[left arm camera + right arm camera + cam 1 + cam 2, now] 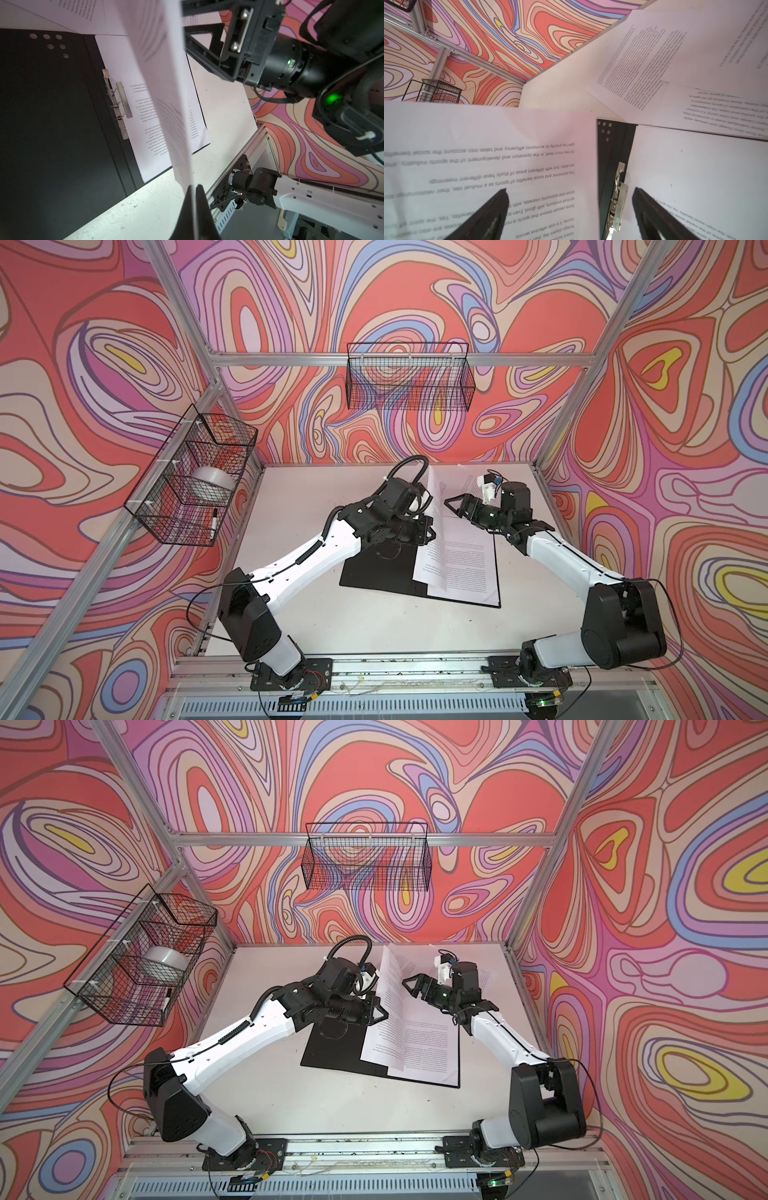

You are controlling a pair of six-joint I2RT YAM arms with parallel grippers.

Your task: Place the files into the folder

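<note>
Left hand (195, 188) is pinched shut on a sheet (436, 497), which stands on edge over the open folder (374, 572). The sheet's long axis runs 12 to 6 along the clip (122, 99). Right hand (571, 190), spread wide and empty, hovers just at the sheet's 3 o'clock. It is probably best placed to press it onto the filed sheets (469, 568).

I see: folder (376, 572) black inside | sheets (465, 568) white, black print | walls (415, 294) swirled coral, lilac, blue, yellow | baskets (409, 377) black wire | table (374, 626) white | arms (307, 560) white, black
</note>
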